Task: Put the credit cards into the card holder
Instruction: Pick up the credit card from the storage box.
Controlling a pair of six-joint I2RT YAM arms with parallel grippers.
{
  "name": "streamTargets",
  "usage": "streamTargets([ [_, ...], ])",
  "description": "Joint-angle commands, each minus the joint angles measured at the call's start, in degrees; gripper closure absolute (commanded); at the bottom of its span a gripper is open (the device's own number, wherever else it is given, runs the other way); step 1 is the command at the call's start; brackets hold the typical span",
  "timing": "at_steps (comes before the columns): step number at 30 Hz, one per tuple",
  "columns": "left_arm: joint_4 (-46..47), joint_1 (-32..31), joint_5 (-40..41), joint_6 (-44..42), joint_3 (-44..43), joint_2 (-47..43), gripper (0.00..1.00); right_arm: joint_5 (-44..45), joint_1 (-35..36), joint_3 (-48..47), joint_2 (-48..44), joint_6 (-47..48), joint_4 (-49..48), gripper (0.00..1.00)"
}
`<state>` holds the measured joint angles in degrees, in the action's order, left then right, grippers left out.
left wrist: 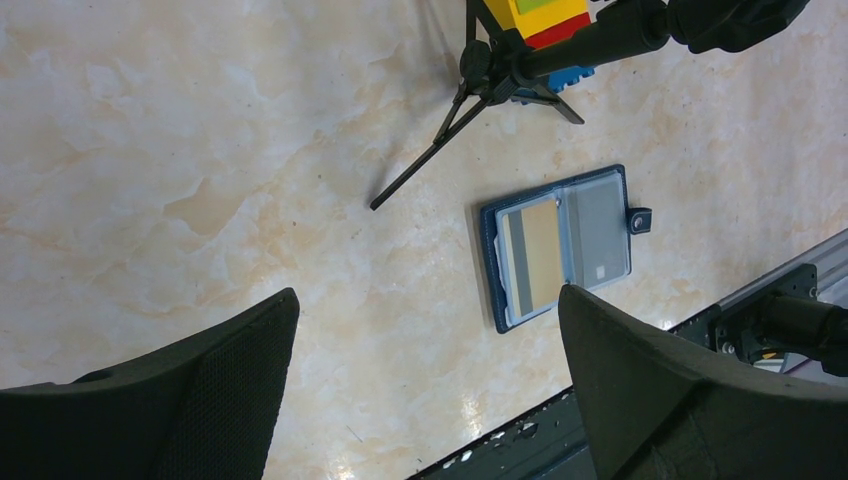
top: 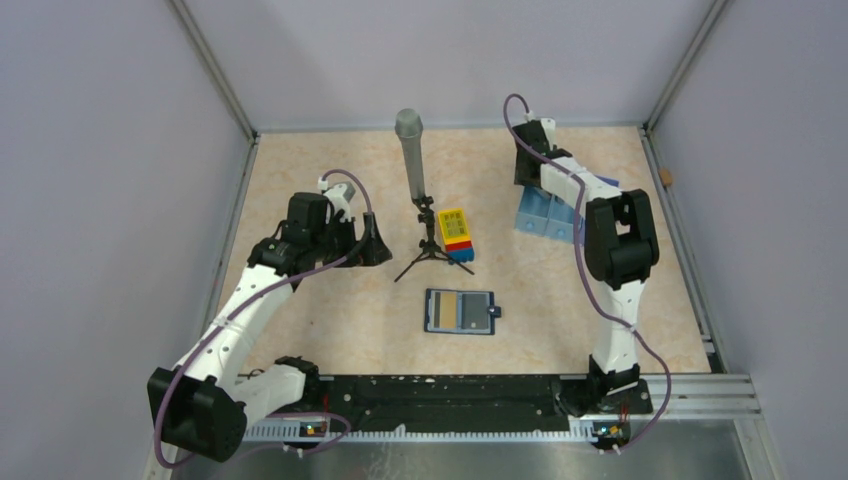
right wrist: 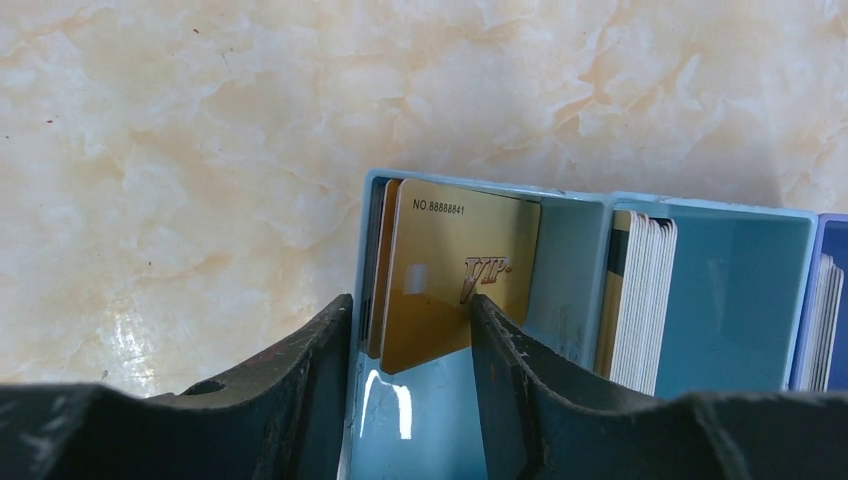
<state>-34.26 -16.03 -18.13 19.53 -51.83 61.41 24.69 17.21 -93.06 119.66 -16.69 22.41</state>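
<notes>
Right tool (right wrist: 411, 300) straddles the upright gold credit card (right wrist: 450, 270) in the end compartment of the tray (right wrist: 730, 290); whether it clamps, I cannot tell. Left tool (left wrist: 428, 293) gapes empty, with the open card holder (left wrist: 488, 265) flat ahead-right, nearer it.

Bright, even light — soft shadows, white glare on table (left wrist: 345, 462) and tray (right wrist: 385, 400).
</notes>
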Motion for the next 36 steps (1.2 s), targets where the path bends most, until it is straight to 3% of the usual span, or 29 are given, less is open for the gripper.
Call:
streamTargets([
  [1,2.16,0.37,-1.09,-0.46,0.68,0.28,0.01,-2.48,0.84,-3.79,-3.18,-0.43,-2.89,0.56],
  [26,2.53,0.35,-3.76,-0.28,0.79,1.43,0.01,5.97,3.36,-5.82,-2.70,2.55,-1.08,0.60],
  [36,2.53,0.38,-4.52,-0.37,0.98,1.61,0.01,5.28,3.66,-5.47,-3.28,2.27,-1.55,0.76],
])
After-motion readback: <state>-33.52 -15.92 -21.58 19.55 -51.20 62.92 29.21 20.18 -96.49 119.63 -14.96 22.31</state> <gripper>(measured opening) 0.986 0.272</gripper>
